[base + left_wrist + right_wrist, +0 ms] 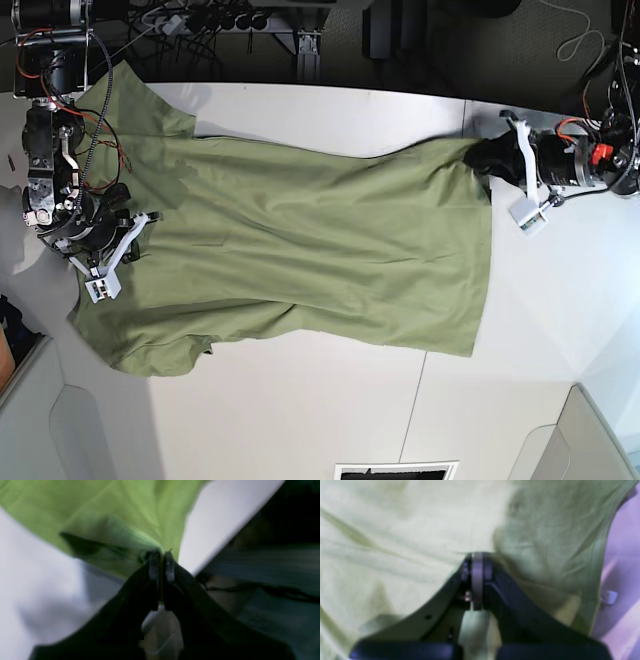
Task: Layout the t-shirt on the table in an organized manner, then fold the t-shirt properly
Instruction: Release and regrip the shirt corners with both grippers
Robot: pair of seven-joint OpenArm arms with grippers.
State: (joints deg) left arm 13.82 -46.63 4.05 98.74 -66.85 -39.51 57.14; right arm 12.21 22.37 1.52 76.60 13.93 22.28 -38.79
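The olive-green t-shirt [300, 250] lies spread lengthwise across the white table [300, 420], wrinkled, with its hem toward the right. My left gripper [487, 160] is at the hem's far right corner. In the left wrist view it [162, 555] is shut on a pinch of the t-shirt [112, 510], close to the table [37, 580] edge. My right gripper [128, 205] sits on the shoulder end at the left. In the blurred right wrist view it [477, 557] is shut, and creases of the t-shirt [395, 530] run into its tips.
Cables and dark equipment [250, 25] crowd the far edge of the table. A thin seam [420, 390] crosses the table at the front right. Grey panels stand at the bottom corners [60, 430]. A dark opening [395, 470] sits at the front edge.
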